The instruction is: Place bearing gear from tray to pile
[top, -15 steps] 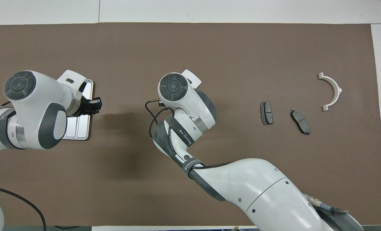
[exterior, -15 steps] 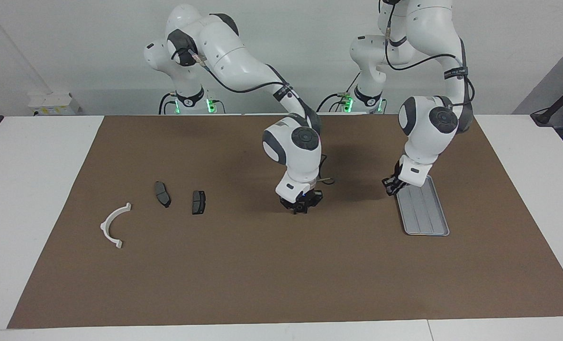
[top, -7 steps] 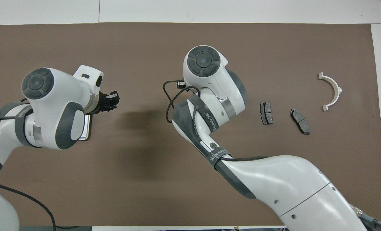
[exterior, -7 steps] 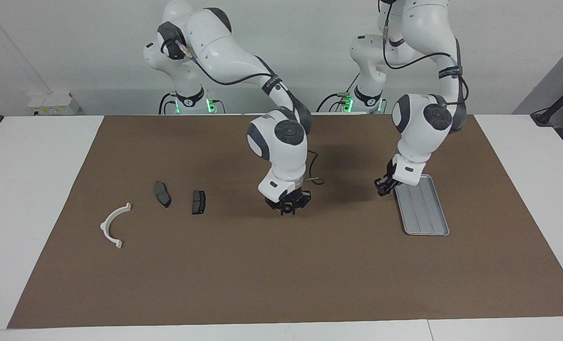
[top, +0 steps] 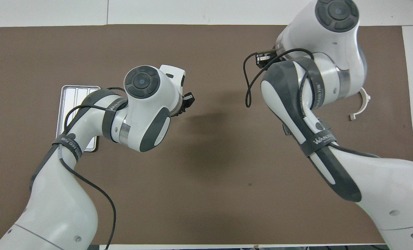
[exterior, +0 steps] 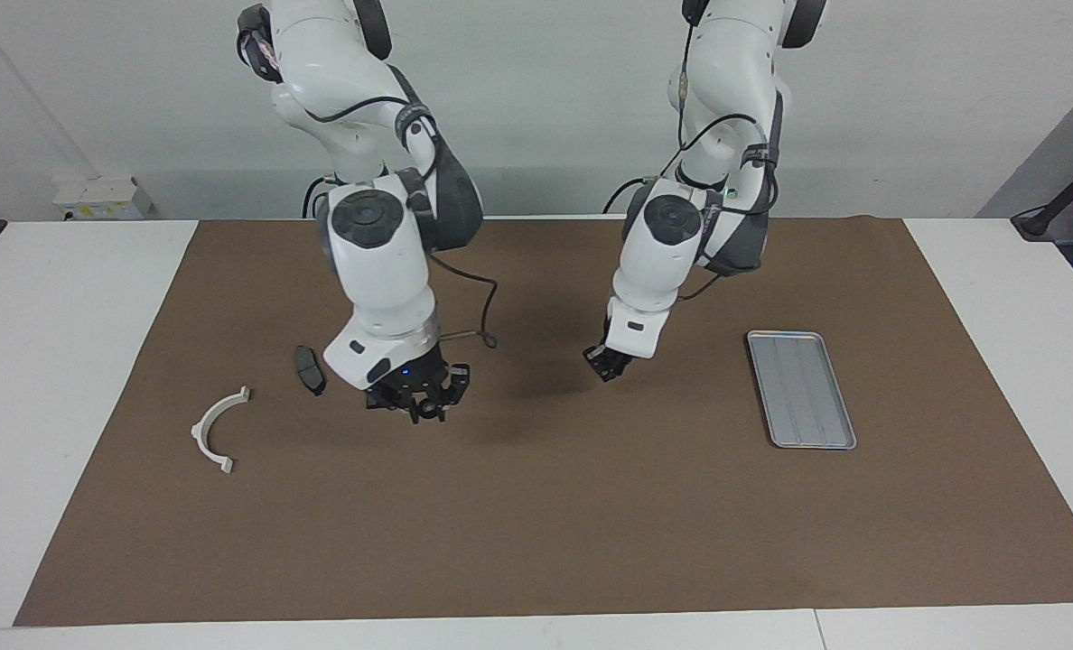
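Within the last second the left claw [exterior: 607, 364] has left the tray [exterior: 803, 390] for bare tabletop [exterior: 536, 524] toward the right arm's end. The right claw [exterior: 419, 397] has swung farther still from the tray and now hangs over the pile's edge, so delivery looks close. I cannot tell whether either claw is clamped on anything, and no bearing gear shows on the tray; counted, there are two claws, one tray, one visible brake pad [exterior: 309, 370] and one white bracket [exterior: 216, 429].

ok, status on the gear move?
Right gripper over mat, beside brake pad. Left gripper over mat, away from tray. Tray bare. Nothing in the way.
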Robot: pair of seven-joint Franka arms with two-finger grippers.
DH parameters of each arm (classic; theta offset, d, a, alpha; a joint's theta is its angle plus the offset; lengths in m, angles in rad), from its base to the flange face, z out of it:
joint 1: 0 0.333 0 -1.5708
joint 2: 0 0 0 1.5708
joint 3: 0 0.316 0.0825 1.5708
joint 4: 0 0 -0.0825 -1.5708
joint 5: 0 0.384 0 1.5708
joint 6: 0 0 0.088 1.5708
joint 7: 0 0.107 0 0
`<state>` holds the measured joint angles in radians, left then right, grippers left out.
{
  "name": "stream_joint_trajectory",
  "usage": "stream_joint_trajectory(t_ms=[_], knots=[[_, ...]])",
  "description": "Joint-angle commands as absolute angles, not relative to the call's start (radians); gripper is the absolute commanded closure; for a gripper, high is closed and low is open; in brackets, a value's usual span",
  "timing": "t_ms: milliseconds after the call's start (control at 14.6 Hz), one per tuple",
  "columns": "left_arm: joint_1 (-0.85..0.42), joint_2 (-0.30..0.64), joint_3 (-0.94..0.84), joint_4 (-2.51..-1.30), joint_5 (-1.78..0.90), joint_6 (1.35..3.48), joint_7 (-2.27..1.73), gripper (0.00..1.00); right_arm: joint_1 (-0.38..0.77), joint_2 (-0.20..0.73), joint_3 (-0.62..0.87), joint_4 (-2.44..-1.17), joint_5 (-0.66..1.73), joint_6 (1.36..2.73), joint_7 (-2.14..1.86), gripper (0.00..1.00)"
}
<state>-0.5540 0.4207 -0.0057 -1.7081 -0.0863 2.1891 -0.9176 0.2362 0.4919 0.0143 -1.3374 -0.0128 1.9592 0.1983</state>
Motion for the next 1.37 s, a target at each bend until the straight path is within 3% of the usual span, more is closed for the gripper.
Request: stream_joint_trajectory(t_ms=[0,206,343,686,1304], knots=[[-0.603,0.498,0.035,-1.635,-0.048,2.158,-0.945,1.0,0.12,0.466,0.034,-1.373,0.009,1.948,0.022,1.0],[-0.633,0.583,0.041,-1.548,-0.032,2.136,-1.012,1.0,0.02,0.465,0.034,-1.397,0.043,1.954,-0.141,1.0],[-0.632,0.589,0.041,-1.516,-0.034,2.071,-1.014,1.0,-0.014,0.439,0.034,-1.463,0.043,1.974,-0.179,1.0],[-0.658,0.603,0.041,-1.508,-0.037,2.097,-1.061,1.0,-0.061,0.39,0.032,-1.686,0.043,2.147,-0.255,1.0],[-0.67,0.603,0.041,-1.545,-0.026,2.172,-1.066,1.0,-0.071,0.391,0.032,-1.881,0.043,2.352,-0.293,1.0]])
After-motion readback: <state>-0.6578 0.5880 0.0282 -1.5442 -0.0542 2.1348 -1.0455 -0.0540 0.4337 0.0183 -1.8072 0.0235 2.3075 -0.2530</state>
